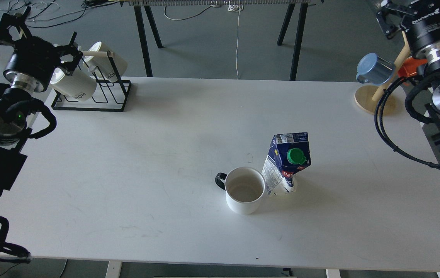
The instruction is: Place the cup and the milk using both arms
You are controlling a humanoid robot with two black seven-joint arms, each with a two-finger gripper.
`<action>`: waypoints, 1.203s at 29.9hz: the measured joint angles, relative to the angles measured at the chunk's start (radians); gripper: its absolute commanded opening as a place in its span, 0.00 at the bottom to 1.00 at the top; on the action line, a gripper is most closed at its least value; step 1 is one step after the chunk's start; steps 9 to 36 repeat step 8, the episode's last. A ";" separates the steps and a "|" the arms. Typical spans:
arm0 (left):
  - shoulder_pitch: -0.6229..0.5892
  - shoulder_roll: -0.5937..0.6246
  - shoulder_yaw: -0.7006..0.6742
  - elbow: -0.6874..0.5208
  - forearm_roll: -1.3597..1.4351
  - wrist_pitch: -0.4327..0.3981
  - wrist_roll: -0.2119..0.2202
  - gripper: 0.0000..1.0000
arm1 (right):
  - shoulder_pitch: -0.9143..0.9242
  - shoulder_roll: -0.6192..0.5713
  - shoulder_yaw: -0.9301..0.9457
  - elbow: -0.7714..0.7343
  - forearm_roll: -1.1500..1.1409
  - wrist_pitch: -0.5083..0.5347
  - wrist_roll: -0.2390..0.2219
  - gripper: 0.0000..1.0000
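A white cup [244, 189] with a black handle stands upright and empty on the white table [127, 162], right of the middle. A blue milk carton [287, 164] with a green cap stands right beside it, upright. My left gripper [38, 33] is far off at the back left, above the mug rack, fingers spread and empty. My right gripper [417, 5] is at the back right above the mug tree, partly cut by the top edge, fingers spread and empty.
A black wire rack [92, 92] with two white mugs stands at the back left corner. A wooden mug tree [374, 100] holds a blue mug [374, 69] and an orange mug [409, 67] at the back right. Table legs and cables lie behind.
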 measured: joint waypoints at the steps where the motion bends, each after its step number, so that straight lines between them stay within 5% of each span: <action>1: 0.000 -0.001 -0.001 0.000 0.000 0.000 -0.001 0.99 | 0.006 0.017 0.000 -0.025 0.000 0.000 -0.006 0.98; 36: -0.002 -0.016 -0.001 0.001 0.000 0.000 -0.007 0.99 | 0.028 0.055 0.001 -0.088 -0.001 0.000 -0.004 0.99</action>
